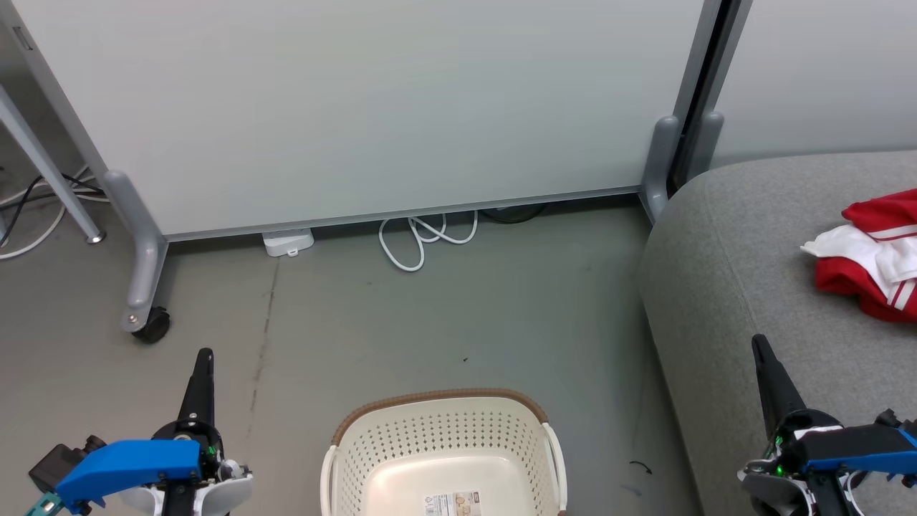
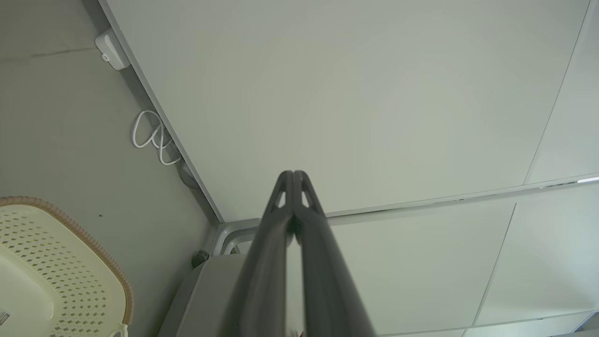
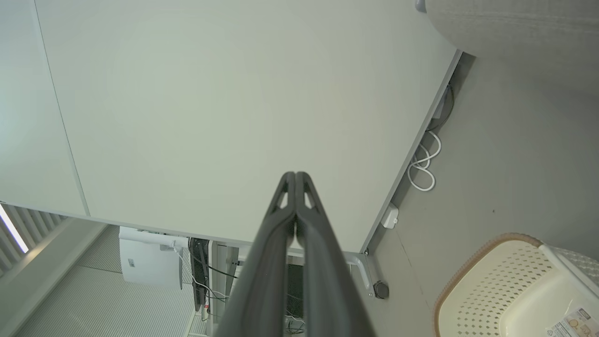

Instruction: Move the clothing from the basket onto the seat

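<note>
Pressing together at their tips, the two dark fingers of the left gripper (image 1: 204, 362) (image 2: 293, 177) hold nothing and point toward the pale partition panel (image 1: 358, 107), above the grey floor (image 1: 444, 315) just left of the basket. The right gripper (image 1: 761, 351) (image 3: 295, 178) is likewise closed tip to tip with nothing in it, seen over the sofa's near edge. Between them the cream laundry basket (image 1: 438, 396) stands on the floor, brown rim toward the panel. The part of its inside that shows is perforated cream plastic with a printed label (image 1: 451, 504) on the bottom. The red-and-white clothing (image 1: 870, 251) lies bunched on the grey sofa (image 1: 716, 287), well apart from the basket and in from the sofa's rounded corner. A white cable (image 1: 423, 240) loops on the floor at the panel's lower edge.
</note>
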You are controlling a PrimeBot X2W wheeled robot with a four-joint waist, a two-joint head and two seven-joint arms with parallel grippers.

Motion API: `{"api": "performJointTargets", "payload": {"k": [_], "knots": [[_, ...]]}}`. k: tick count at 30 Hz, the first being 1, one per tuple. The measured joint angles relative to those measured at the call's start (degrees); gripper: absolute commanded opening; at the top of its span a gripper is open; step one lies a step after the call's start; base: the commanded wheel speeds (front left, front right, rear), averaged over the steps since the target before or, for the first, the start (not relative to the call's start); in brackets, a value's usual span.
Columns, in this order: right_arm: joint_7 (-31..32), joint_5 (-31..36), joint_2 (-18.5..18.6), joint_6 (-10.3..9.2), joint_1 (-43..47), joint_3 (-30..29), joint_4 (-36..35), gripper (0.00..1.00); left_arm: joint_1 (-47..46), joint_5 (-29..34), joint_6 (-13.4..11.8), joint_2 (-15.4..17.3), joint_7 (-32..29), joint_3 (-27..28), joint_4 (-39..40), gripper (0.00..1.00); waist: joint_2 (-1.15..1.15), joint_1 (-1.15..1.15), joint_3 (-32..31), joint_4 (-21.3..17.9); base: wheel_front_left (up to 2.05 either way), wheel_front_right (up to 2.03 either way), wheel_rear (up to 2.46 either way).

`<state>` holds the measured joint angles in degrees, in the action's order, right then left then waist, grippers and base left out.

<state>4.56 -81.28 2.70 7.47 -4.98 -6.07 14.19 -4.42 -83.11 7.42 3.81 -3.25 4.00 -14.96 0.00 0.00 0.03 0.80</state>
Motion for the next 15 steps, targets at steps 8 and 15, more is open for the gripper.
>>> {"api": "performJointTargets", "payload": {"k": [8,15], "knots": [[0.7,-3.59,0.01,0.0,-0.16,-0.12,-0.03,0.0,-0.48,-3.21,0.0,-0.16,-0.82,0.66,0.29,0.0,0.0,0.0,0.04,-0.25,0.0,0.0,0.0],[1.24,-6.59,0.01,0.0,-0.58,-0.26,-0.04,0.0,-0.77,-5.81,0.0,-0.33,-1.71,1.08,0.53,0.0,0.0,0.0,0.09,-0.46,0.0,0.0,0.0]]}}
